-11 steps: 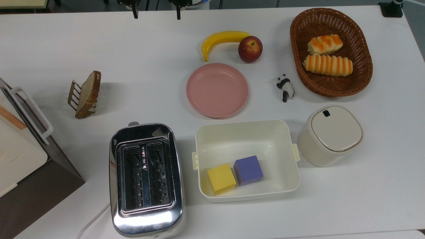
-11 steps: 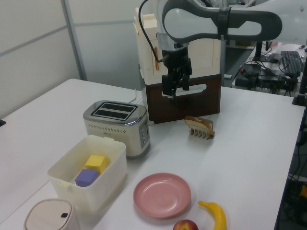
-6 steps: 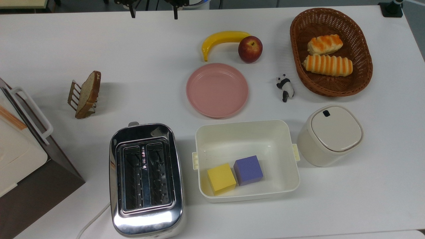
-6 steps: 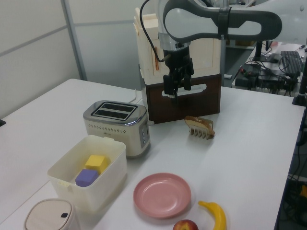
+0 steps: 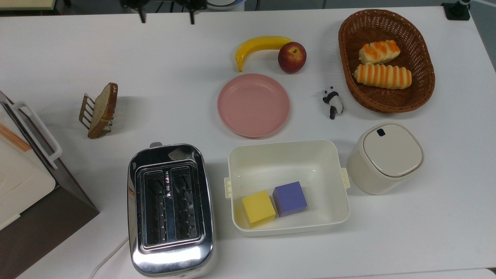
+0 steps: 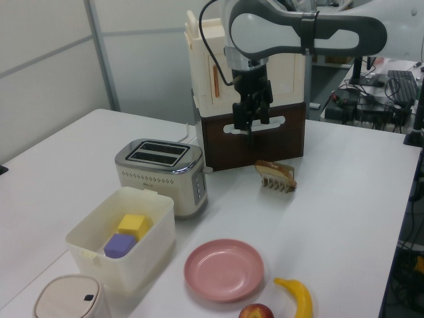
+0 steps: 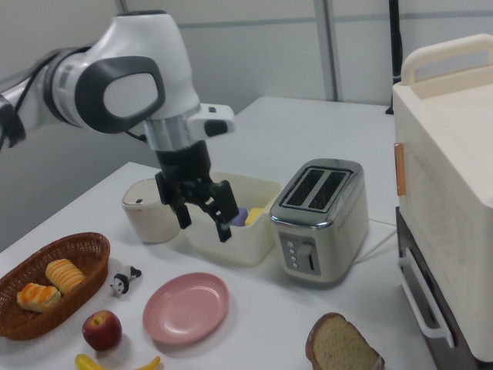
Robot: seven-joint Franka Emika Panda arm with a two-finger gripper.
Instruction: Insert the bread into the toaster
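Bread point(image 5: 104, 109): one slice standing on edge in a small rack point(image 5: 88, 112) on the table point(image 5: 162, 69), long axis up-down in the top view, beyond the toaster point(image 5: 170, 209). Gripper point(image 7: 205, 217): fingers spread, empty, above the table. No legible writing.

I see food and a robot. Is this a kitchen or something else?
Probably a robot lab made to look like a kitchen. The toaster and bread sit on a plain white table, beside an arm and a desk with a keyboard.
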